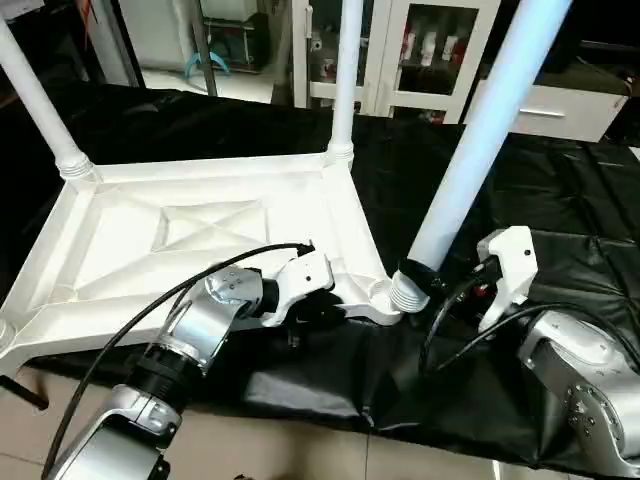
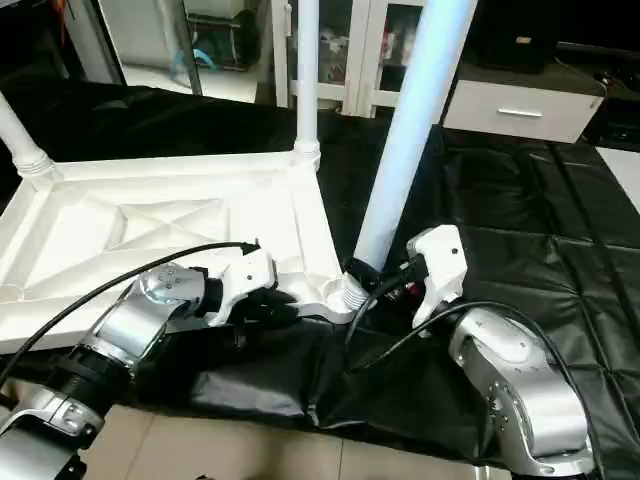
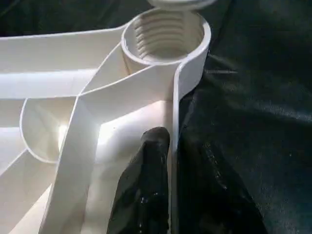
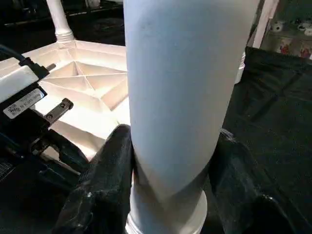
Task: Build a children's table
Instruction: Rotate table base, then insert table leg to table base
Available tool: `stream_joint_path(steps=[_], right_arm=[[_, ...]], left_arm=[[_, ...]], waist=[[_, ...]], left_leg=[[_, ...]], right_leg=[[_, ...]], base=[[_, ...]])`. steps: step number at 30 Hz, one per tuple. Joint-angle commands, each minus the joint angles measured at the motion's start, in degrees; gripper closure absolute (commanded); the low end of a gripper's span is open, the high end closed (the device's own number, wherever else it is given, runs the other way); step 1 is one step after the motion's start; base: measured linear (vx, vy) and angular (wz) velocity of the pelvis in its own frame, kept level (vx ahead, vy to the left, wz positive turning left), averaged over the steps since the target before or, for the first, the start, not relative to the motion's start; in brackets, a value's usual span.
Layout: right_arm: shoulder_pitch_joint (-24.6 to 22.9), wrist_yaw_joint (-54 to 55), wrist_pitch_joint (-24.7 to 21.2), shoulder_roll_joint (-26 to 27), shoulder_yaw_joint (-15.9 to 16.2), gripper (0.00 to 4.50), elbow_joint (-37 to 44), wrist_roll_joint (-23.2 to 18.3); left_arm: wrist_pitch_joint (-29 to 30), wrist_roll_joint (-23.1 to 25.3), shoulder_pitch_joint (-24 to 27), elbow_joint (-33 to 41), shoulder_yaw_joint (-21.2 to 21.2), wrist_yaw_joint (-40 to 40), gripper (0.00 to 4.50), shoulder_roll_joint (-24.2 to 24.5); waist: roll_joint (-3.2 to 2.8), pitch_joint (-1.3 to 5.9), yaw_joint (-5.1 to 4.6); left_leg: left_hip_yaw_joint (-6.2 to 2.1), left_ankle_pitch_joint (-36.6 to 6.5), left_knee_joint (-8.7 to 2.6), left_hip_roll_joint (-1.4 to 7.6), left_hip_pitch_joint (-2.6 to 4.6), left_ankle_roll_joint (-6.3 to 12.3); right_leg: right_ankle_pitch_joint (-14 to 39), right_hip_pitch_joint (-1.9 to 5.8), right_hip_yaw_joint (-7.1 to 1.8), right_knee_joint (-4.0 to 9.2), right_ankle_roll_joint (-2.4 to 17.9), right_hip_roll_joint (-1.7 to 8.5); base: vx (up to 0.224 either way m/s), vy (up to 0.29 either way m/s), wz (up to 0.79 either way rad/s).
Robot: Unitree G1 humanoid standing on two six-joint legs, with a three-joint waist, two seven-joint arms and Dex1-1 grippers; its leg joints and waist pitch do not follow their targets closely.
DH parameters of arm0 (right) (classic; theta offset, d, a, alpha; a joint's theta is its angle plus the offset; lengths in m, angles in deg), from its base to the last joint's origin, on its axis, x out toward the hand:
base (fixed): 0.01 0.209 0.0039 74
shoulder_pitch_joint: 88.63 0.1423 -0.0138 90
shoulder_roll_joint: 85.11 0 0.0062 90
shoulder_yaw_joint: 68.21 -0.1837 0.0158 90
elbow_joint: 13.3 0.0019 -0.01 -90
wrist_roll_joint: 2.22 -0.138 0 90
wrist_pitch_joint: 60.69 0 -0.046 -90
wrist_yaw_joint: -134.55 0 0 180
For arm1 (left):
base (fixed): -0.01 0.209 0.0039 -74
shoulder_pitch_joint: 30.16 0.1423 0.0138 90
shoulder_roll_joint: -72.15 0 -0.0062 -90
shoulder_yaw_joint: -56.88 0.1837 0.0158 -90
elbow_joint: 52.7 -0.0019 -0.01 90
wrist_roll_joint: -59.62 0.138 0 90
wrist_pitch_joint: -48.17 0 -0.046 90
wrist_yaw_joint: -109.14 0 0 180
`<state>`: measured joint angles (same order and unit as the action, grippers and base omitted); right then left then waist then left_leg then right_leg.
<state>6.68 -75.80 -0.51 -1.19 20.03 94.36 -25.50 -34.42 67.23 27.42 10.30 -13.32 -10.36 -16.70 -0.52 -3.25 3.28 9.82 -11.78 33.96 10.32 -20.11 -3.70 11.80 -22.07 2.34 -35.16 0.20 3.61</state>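
The left gripper [image 1: 318, 312] sits at the near edge of the top [image 1: 200, 235], just left of the near right socket [image 3: 165, 36]. Its two fingers [image 3: 146, 195] are nearly closed, pinching the raised rim [image 3: 174, 146], one inside and one outside.

The right gripper [image 4: 168, 195] clasps the third leg [image 1: 480, 140] low down, just above its threaded end; the fingers stand about half apart, pressing on either side of the tube. That leg leans to the right, its end at the mouth of the near right socket.

The top lies upside down on a black sheet [image 1: 540, 200], X-ribs up, left of the middle. Farther back, two legs stand in their sockets: one at the far left corner [image 1: 35, 95], one at the far right corner [image 1: 345, 75].

Beyond the sheet stand white cabinets [image 1: 430, 50].
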Motion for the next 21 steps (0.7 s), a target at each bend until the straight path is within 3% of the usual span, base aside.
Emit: stream_joint_path(steps=[1, 6, 15, 16, 18, 20, 21], right_arm=[[0.9, 0.3, -0.5, -0.1, -1.2, 2.66, 0.9, -1.1], [1.6, 0.1, -0.5, -0.1, -1.5, 2.66, 0.3, -1.4], [5.8, 0.7, 0.4, 2.8, 0.5, 2.66, -5.2, -0.5], [6.4, 0.6, 0.4, 3.0, 0.7, 2.66, -6.2, -0.7], [8.3, -0.5, -0.3, 3.2, 1.2, 2.66, -9.4, -1.2], [9.8, -2.1, -1.1, 2.5, 1.9, 2.66, -12.1, -1.2], [9.8, -2.2, -1.2, 2.5, 1.9, 2.66, -12.1, -1.2]], left_arm=[[1.2, 1.2, 0.0, -0.1, 0.6, -0.1, 3.79, 1.7], [1.9, 1.6, 1.0, 0.8, 1.3, 2.1, 3.79, 3.7], [1.4, 0.7, 0.3, -1.6, 1.9, 1.7, 3.97, 2.1], [1.6, 0.5, 0.3, -1.5, 2.1, 2.0, 4.29, 2.1], [1.8, 0.1, 0.2, -1.3, 2.1, 2.3, 4.36, 1.8], [2.1, -0.4, 0.1, -1.0, 2.3, 2.9, 4.46, 1.4], [2.1, -0.4, 0.1, -1.0, 2.3, 2.9, 4.46, 1.4]], waist=[[0.82, 3.02, 0.21], [0.95, 2.93, 0.09], [0.78, 3.03, 0.13], [0.66, 3.08, 0.02], [0.75, 3.16, 0.05], [1.28, 3.16, 0.03], [1.2, 3.22, 0.09]], left_leg=[[-0.83, -7.7, -4.2, 2.7, -0.13, 2.42], [-0.79, -8.5, -4.31, 2.69, -0.03, 1.92], [-0.7, -7.4, -4.21, 2.69, 0.03, 1.81], [-0.69, -7.6, -4.22, 2.66, 0.14, 1.7], [-0.68, -7.3, -4.15, 2.67, 0.17, 1.63], [-0.51, -6.0, -4.07, 2.66, 0.09, 2.15], [-0.56, -5.8, -4.01, 2.65, 0.12, 2.3]], right_leg=[[7.9, 2.52, -2.77, 4.2, 12.1, 4.6], [11.0, 2.25, -2.78, 4.47, 11.2, 4.57], [7.6, 2.24, -2.8, 4.18, 12.6, 4.55], [7.4, 2.12, -2.77, 4.12, 12.8, 4.49], [6.8, 2.2, -2.8, 4.01, 13.1, 4.54], [5.3, 2.27, -2.76, 3.89, 13.6, 4.48], [4.9, 2.33, -2.74, 3.72, 13.8, 4.49]], base=[[0.0, 0.0, 0.0], [0.0, 0.0, 0.0], [0.0, 0.0, 0.0], [0.0, 0.0, 0.0], [0.0, 0.0, 0.0], [0.0, 0.0, 0.0], [0.0, 0.0, 0.0]])
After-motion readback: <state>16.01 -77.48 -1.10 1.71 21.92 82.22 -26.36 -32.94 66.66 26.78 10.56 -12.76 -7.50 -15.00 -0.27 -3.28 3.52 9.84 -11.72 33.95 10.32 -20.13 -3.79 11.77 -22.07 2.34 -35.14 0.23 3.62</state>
